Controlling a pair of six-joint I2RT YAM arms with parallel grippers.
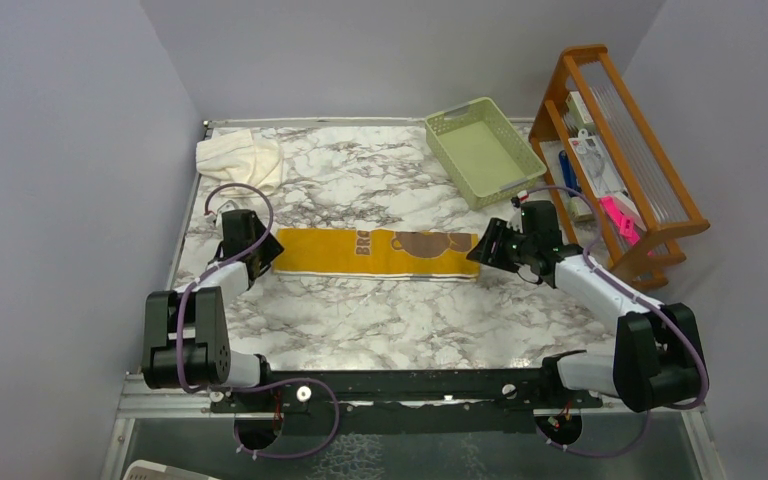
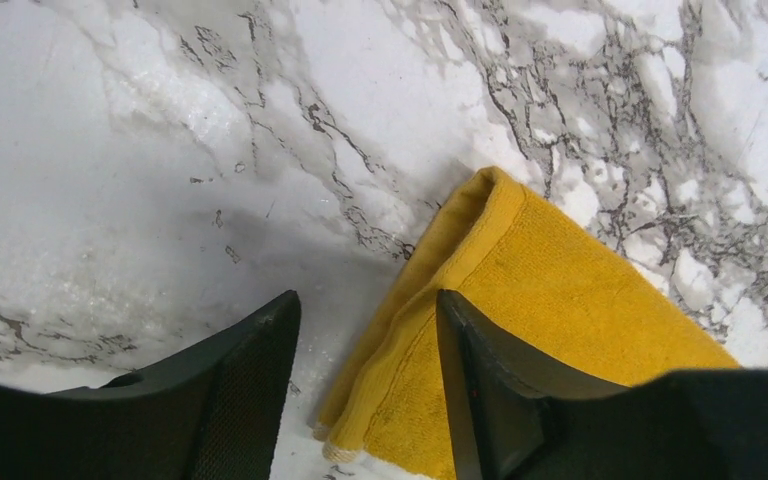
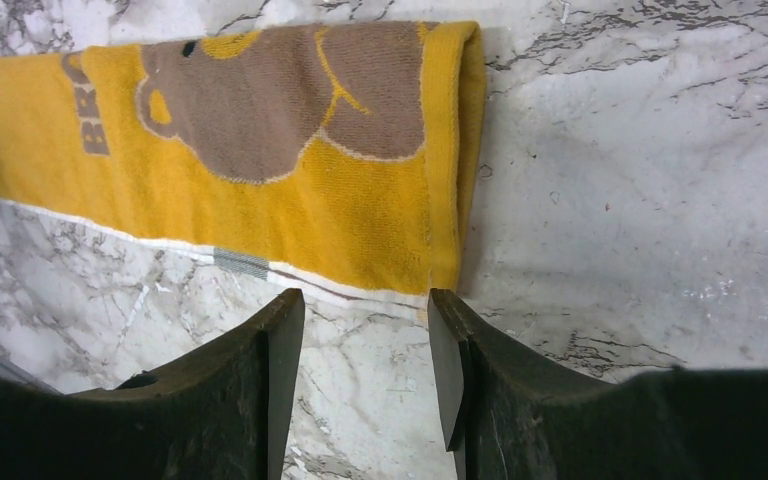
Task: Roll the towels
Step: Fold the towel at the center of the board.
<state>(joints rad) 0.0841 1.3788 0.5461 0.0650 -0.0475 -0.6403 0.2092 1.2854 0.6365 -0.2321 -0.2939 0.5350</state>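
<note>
A mustard-yellow towel [image 1: 375,253] with a brown bear print lies folded into a long flat strip across the middle of the marble table [image 1: 360,320]. My left gripper [image 1: 268,250] is at its left end. In the left wrist view this gripper [image 2: 368,297] is open, the towel's [image 2: 560,300] folded corner lies in the gap, and one finger [image 2: 480,380] is over the cloth. My right gripper [image 1: 475,252] is at the strip's right end. It [image 3: 365,295] is open over bare marble, just short of the towel's [image 3: 290,190] near edge. A cream-white towel [image 1: 240,158] lies crumpled at the back left.
A pale green plastic basket [image 1: 483,150] stands at the back right. Beside it, off the table's right edge, is a wooden rack [image 1: 620,150] with small items. Grey walls close in the left and back sides.
</note>
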